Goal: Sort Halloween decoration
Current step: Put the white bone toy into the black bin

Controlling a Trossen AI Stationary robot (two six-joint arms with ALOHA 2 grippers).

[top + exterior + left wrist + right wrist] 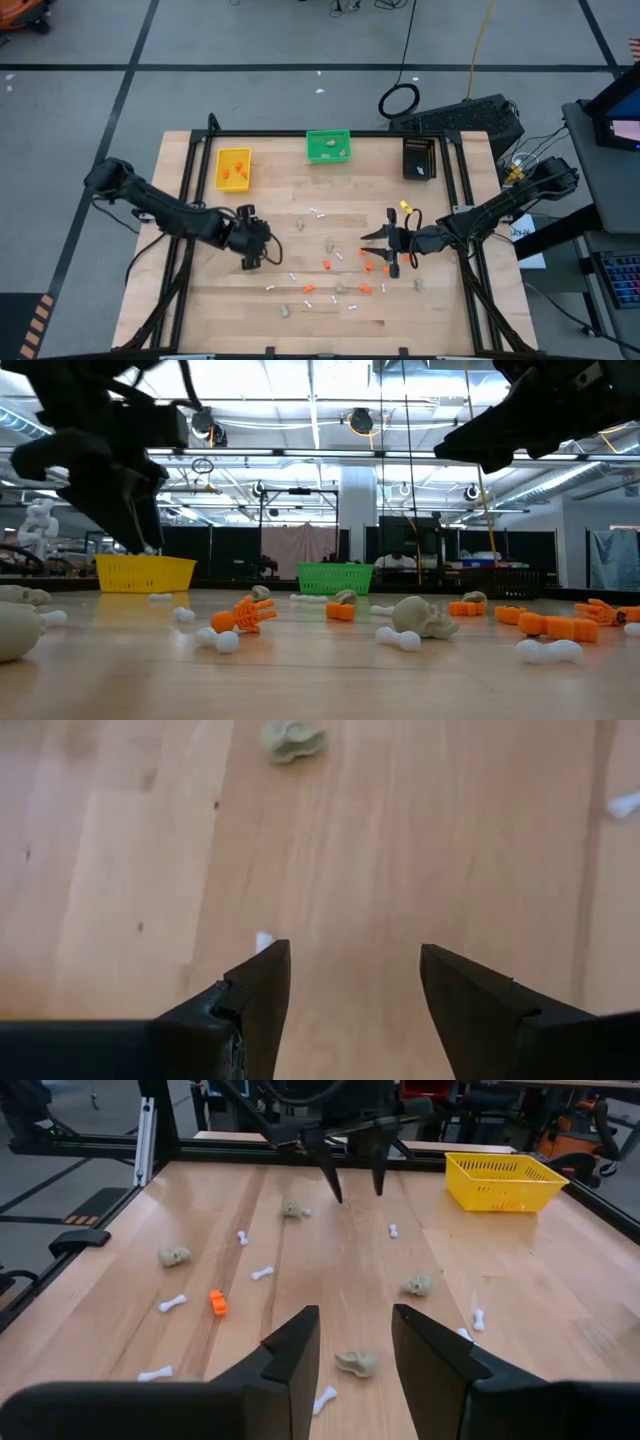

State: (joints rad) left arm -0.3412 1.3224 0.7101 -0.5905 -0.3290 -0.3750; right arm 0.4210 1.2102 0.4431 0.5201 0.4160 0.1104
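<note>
Your left hand [250, 252] hangs over the left part of the surface [200, 300], and its fingers are wide apart with nothing between them. In the left wrist view a little white stick [263, 939] peeks out just beside one finger [255, 995]. You can see so little of the stick that you cannot tell which way it lies. A beige lump [293, 739] sits farther ahead of that hand, well apart from it.

Your right hand [388, 247] hangs over the right part of the surface. Its fingers are only a little apart and hold nothing. In the right wrist view a beige lump [356, 1363] lies on the wood just past the gap between those fingers, almost straight ahead. A white stick [324, 1400] lies close by it. This is probably the easiest piece to grab, and the right hand is the nearer one for it.

The rest of the bits are spread over the middle of the surface. Orange bits [327, 265] and more white sticks lie between the two hands. The yellow bin [233, 168], green bin [328, 146] and black bin [420, 157] stand along the far edge, well apart from both hands
</note>
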